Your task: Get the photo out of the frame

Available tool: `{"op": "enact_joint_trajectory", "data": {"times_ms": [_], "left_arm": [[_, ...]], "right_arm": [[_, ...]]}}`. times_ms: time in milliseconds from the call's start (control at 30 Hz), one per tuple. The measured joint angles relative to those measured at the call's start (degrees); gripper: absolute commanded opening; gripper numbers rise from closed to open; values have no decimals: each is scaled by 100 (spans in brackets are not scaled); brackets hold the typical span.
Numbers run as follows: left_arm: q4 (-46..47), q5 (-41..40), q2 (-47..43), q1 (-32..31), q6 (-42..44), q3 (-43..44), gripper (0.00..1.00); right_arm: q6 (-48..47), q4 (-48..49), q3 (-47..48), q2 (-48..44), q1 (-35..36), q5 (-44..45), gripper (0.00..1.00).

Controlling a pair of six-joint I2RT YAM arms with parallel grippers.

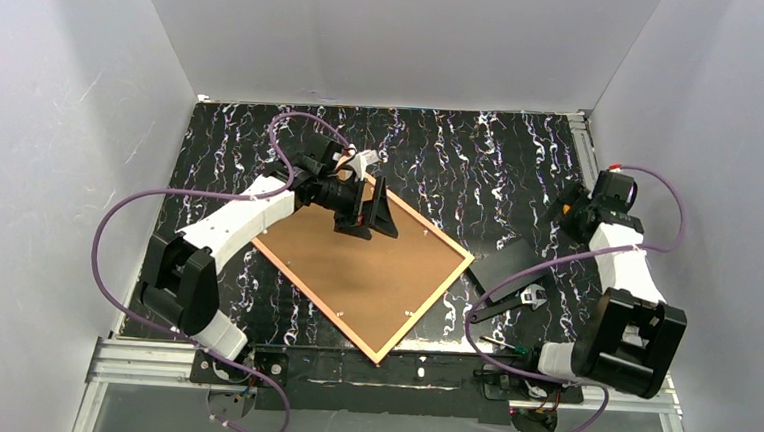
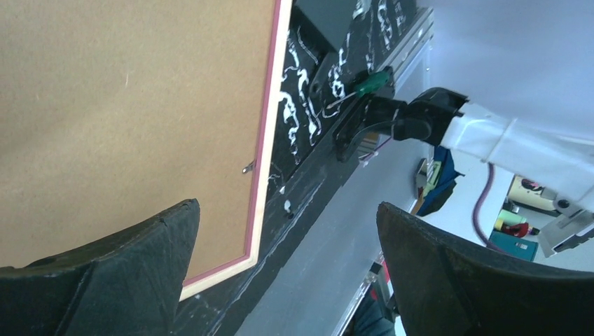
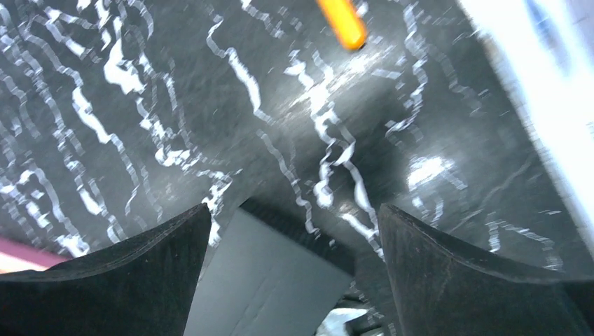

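Left gripper (image 1: pixel 370 223) (image 2: pixel 285 210): jaws apart, nothing between them. It hangs over the frame's 12 o'clock corner. In the left wrist view one finger (image 2: pixel 119 273) is above the brown backing and the other is out past the edge, against the grey floor beyond the table. Can't tell if it touches.

Frame (image 1: pixel 359 275) (image 2: pixel 270 119): flat on the marbled table (image 1: pixel 461 161), centre of the top view, turned so its corners point to 12, 3, 6 and 9 o'clock. Back side is up, with brown board filling it and a thin pink rim around. Small metal tab (image 2: pixel 248 166) sits on the board just inside the rim. Photo is hidden; only the backing shows.

At 3 o'clock of the frame: flat black panel (image 1: pixel 517 262) lying just off the frame's 3 o'clock corner. Small metal tool (image 1: pixel 533 297) lies at the panel's 5 o'clock, near it. Green-handled screwdriver (image 1: pixel 501 345) (image 2: pixel 371 82) lies by the near rail, at 5 o'clock of the frame.

Right gripper (image 1: pixel 566 212) (image 3: pixel 294 210): jaws apart, empty, above bare table at 3 o'clock, well apart from the frame. The right wrist view shows an orange handle (image 3: pixel 341 21) at 12 o'clock and a sliver of pink at 8 o'clock.
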Motion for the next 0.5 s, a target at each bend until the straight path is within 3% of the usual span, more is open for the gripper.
{"op": "enact_joint_trajectory", "data": {"times_ms": [267, 500], "left_arm": [[-227, -74, -212, -7, 256, -162, 98], [-168, -50, -354, -55, 210, -216, 98]], "right_arm": [[-1001, 129, 1552, 1512, -76, 964, 96], [-1541, -378, 2905, 3112, -133, 461, 96]]}}
